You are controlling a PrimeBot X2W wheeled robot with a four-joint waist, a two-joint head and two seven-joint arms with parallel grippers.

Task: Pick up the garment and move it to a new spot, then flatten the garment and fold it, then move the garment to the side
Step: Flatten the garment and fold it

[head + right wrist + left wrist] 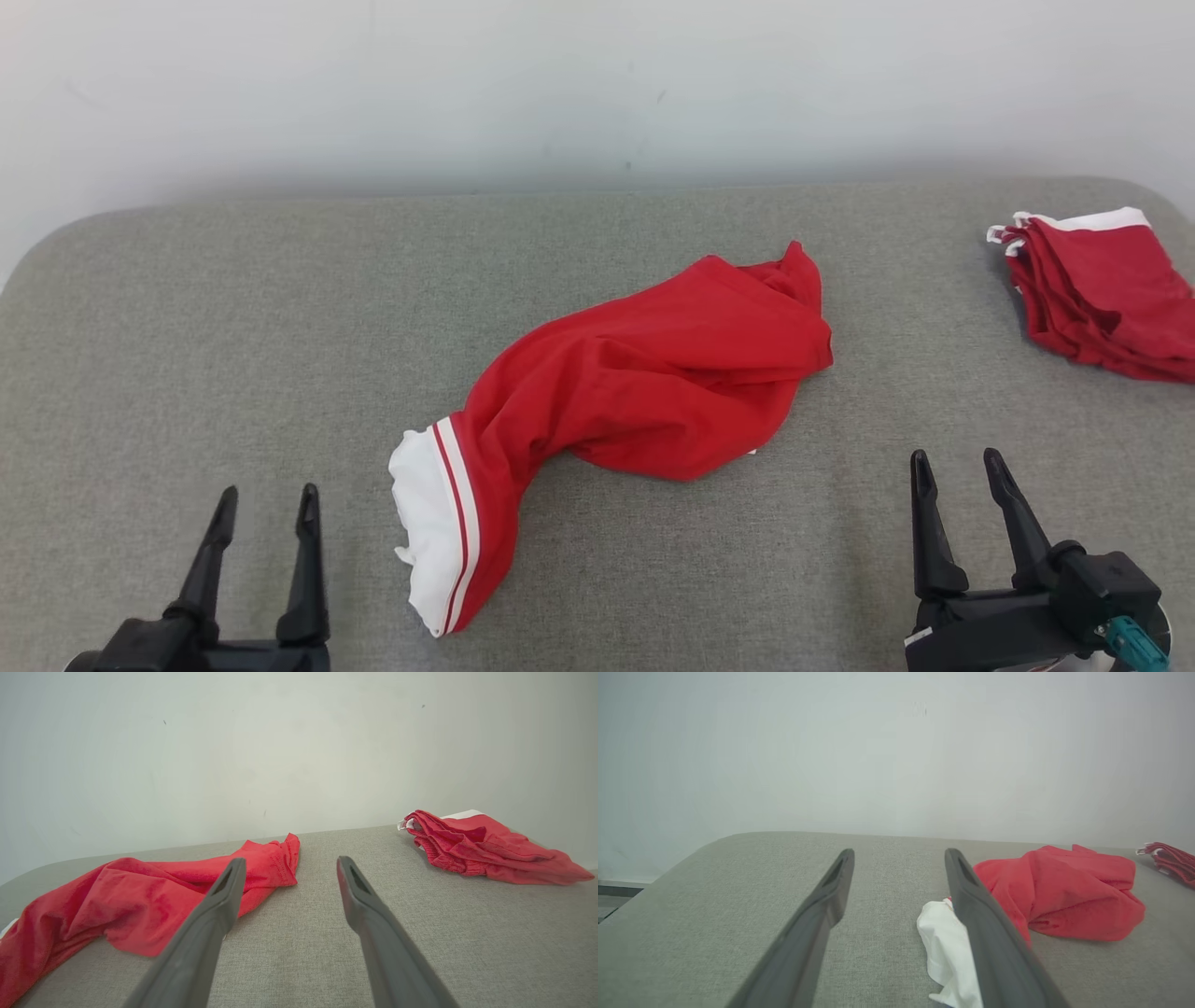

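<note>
Grey padded tabletop [187, 308], head view: a crumpled red garment [653, 373] lies mid-frame; left gripper [269, 495] and right gripper [956, 457], lower corners, gape empty. Left wrist view: white waistband [941, 942], lower centre, likely the firmest hold on light, limp cloth. Right wrist view: garment at left.

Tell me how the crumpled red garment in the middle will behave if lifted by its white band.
Likely floppy: the red garment lies in soft folds, so it should drape and hang from the white band. Probably light, being thin cloth. Pushed, it would likely bunch rather than slide on the textured grey surface.
</note>
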